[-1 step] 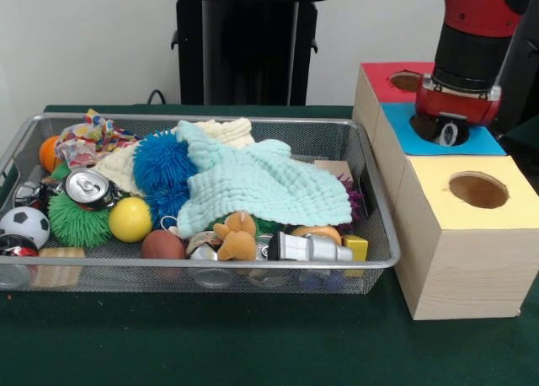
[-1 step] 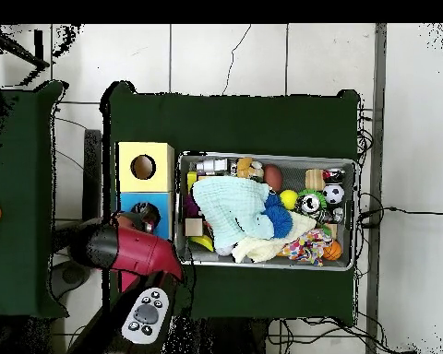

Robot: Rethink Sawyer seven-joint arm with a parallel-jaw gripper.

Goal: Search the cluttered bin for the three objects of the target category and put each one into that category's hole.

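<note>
1. Green cloth covers the table [image 1: 253, 344] in the front view, with a pale wall behind it. A wire-mesh bin [image 1: 383, 260] sits on the cloth, heaped with toys.
2. Same view: a mint-green knitted cloth [image 1: 269, 188] lies over the middle of the heap, beside a fuzzy blue ball [image 1: 162, 160]. A yellow ball [image 1: 130, 219], a small soccer ball [image 1: 24, 226], a silver drink can [image 1: 88, 188] and a tan stuffed animal [image 1: 236, 237] lie nearer the front wall.
3. Beside the bin stands a row of wooden boxes with holes: the red-topped box [image 1: 383, 76], the blue-topped box [image 1: 404, 133] and the yellow-topped box [image 1: 472, 234].
4. The red and black arm's gripper [image 1: 446, 131] hangs right over the blue-topped box's hole. I cannot tell how the jaws stand or whether they hold anything.
5. Which category is the target does not show, so the task's things are presumably somewhere in the bin, possibly under the cloth.
6. Overhead view: the gripper [image 2: 144, 218] sits at the blue box [image 2: 133, 205]; the yellow box [image 2: 162, 154] adjoins the bin [image 2: 354, 217].
7. Risk, as I judge it: the cloth may snag and drag along, or round balls may roll away.
</note>
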